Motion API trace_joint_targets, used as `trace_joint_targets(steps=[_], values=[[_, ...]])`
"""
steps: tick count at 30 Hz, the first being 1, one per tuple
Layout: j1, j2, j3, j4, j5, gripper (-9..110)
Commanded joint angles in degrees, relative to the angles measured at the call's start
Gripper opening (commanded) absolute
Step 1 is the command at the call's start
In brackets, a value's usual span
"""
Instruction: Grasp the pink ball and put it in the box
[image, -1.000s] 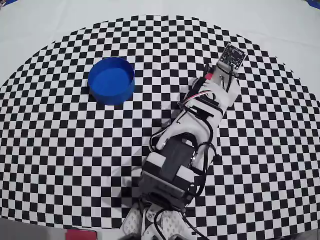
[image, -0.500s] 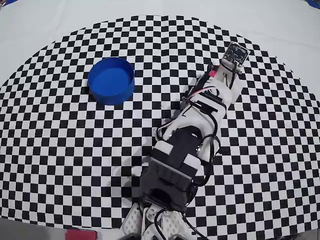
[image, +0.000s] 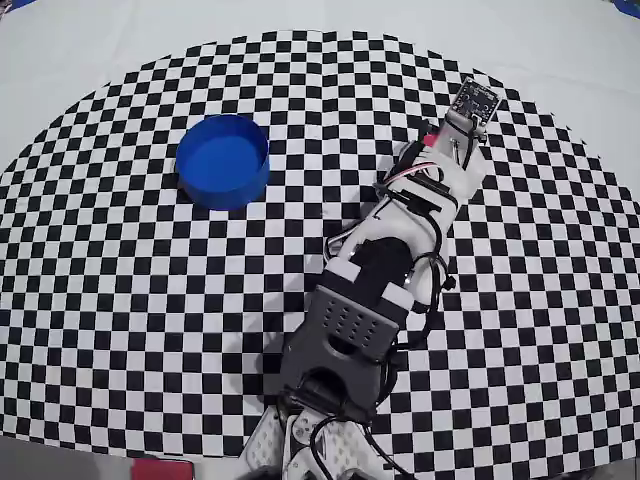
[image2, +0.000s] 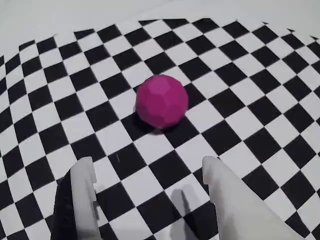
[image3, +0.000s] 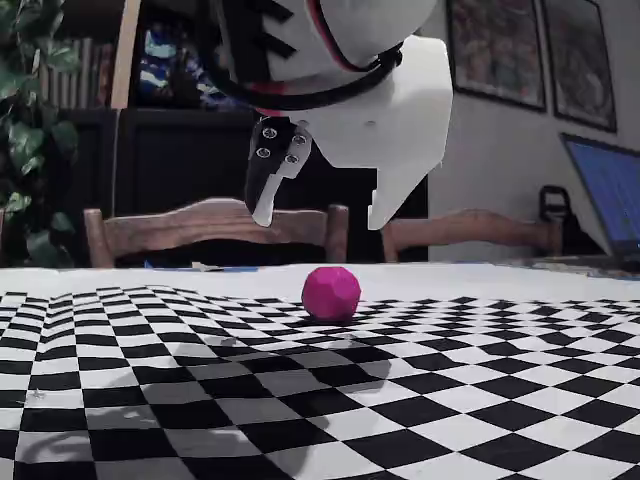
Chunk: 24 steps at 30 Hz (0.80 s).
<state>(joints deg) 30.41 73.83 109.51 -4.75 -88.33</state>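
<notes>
The pink ball (image2: 161, 100) is faceted and lies on the checkered cloth, just ahead of my gripper (image2: 146, 165) in the wrist view. The jaws are wide open and empty, with a white finger on each side. In the fixed view the gripper (image3: 322, 218) hangs above the ball (image3: 331, 292), its tips clear of it. In the overhead view my arm (image: 400, 240) reaches to the upper right and covers the ball. The box is a round blue container (image: 222, 160) at the upper left, far from the gripper.
The black-and-white checkered cloth (image: 120, 300) covers the table. Wooden chairs (image3: 200, 225) stand behind the table in the fixed view, and a laptop (image3: 605, 190) is at the right edge.
</notes>
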Motion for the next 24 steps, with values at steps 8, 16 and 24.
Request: trace_joint_targets(steps=[8, 16, 24], values=[[0.5, -3.3, -6.7, 0.4, 0.4, 25], [0.8, -6.6, -10.2, 0.4, 0.2, 25], [0.9, -9.3, -14.0, 1.8, 0.3, 25]])
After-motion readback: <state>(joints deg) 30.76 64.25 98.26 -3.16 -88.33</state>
